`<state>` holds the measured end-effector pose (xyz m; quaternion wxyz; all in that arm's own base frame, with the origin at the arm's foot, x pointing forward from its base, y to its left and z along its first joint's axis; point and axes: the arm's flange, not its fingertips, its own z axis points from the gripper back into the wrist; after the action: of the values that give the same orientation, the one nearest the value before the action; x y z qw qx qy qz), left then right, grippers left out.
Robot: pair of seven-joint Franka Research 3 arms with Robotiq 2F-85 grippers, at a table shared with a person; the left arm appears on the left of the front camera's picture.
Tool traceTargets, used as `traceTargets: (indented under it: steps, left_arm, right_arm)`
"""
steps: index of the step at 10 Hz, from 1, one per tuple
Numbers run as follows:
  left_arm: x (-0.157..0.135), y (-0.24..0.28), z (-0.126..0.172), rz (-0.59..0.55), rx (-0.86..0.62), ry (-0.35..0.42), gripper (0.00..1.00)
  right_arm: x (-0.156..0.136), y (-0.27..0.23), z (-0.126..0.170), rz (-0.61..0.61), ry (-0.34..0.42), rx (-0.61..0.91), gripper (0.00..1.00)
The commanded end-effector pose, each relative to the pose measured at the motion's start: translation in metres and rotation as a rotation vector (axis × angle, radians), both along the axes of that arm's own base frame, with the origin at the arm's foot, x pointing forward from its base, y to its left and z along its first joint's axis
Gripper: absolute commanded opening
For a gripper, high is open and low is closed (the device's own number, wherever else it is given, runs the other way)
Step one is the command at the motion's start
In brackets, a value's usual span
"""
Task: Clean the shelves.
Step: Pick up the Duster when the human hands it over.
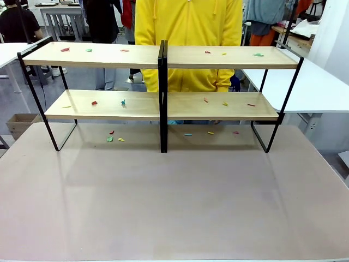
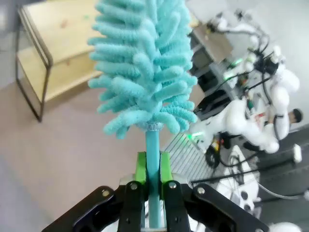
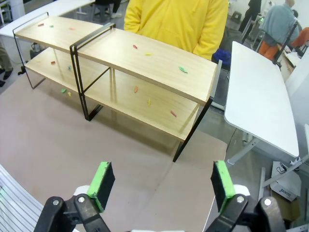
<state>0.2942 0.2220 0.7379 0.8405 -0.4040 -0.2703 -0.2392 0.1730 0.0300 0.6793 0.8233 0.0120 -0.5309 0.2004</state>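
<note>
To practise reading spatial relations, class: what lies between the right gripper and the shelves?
Bare tabletop stretches from the open right gripper to the shelves, as the right wrist view shows.

Grey-brown worktop (image 1: 174,207), matte with a faint sheen. A person in a yellow zip top (image 1: 188,33) stands at its far side, facing in. A white table (image 1: 319,90) sits just off the far right corner, and another white table (image 1: 6,52) is at far left. An open cardboard box (image 1: 16,124) rests on the grey floor (image 1: 13,103) by the left edge. Farther back left is a person in a black top (image 1: 19,23).
</note>
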Motion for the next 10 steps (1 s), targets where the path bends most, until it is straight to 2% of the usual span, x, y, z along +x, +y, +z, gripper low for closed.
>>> traceTargets:
  steps: [1, 2, 3, 10]
  left_arm:
    - [-0.04, 0.034, -0.03, 0.116, -0.091, -0.041, 0.0]
    - [-0.067, 0.053, -0.041, 0.208, -0.197, -0.126, 0.0]
    - [-0.034, 0.031, -0.014, 0.053, -0.035, -0.021, 0.0]
    - [-0.034, 0.031, -0.014, 0.053, -0.035, -0.021, 0.0]
  right_arm:
    - [0.0, -0.001, 0.001, 0.004, 0.0, 0.005, 1.0]
    - [0.0, -0.001, 0.001, 0.004, 0.0, 0.005, 1.0]
    - [0.0, -0.001, 0.001, 0.004, 0.0, 0.005, 1.0]
    - [0.0, -0.001, 0.001, 0.004, 0.0, 0.005, 1.0]
